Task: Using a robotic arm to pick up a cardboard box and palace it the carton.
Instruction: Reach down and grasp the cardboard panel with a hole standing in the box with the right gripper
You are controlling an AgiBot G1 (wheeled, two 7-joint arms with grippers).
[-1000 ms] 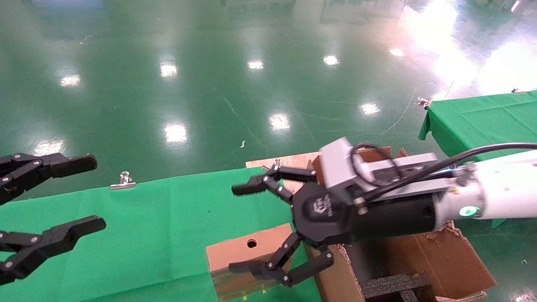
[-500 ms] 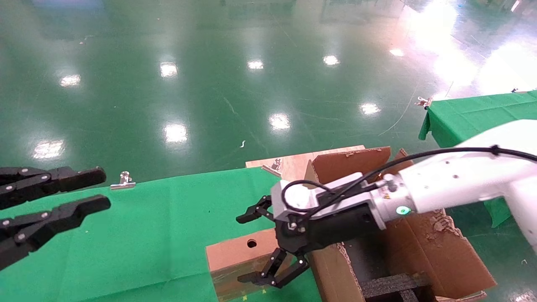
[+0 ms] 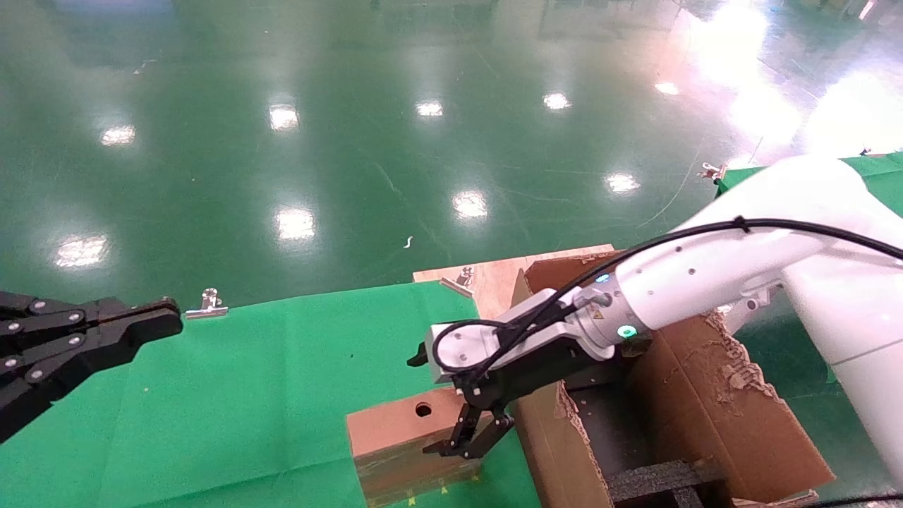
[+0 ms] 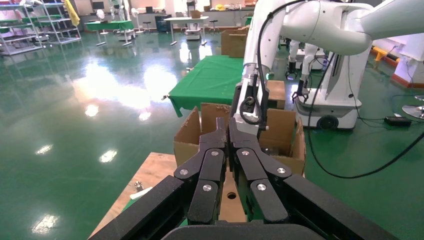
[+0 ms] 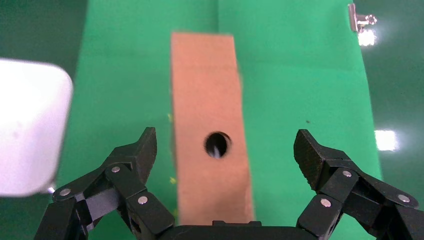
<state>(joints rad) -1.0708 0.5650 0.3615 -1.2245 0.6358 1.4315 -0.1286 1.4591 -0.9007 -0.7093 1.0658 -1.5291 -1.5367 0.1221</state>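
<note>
The small cardboard box (image 3: 395,432) with a round hole lies on the green cloth, just left of the carton's left wall. My right gripper (image 3: 440,401), on the white robotic arm (image 3: 705,275), hangs open just above the box. In the right wrist view the box (image 5: 207,100) runs between the spread fingers of that gripper (image 5: 226,144), and neither fingertip touches it. The large carton (image 3: 712,416) with ragged flaps and black foam stands at the right. My left gripper (image 3: 161,319) hovers shut and empty at the far left. From its wrist, that gripper (image 4: 228,126) points towards the carton (image 4: 192,132).
The green-clothed table (image 3: 247,395) spreads out to the left of the box. A metal clip (image 3: 207,305) sits on the table's far edge, and a wooden board (image 3: 494,275) lies behind the carton. A second green table (image 3: 885,166) stands far right. Glossy green floor lies beyond.
My right arm swung down and in, so its open gripper went from level above the carton to straddling the box. My left gripper's fingers went from wide apart to shut.
</note>
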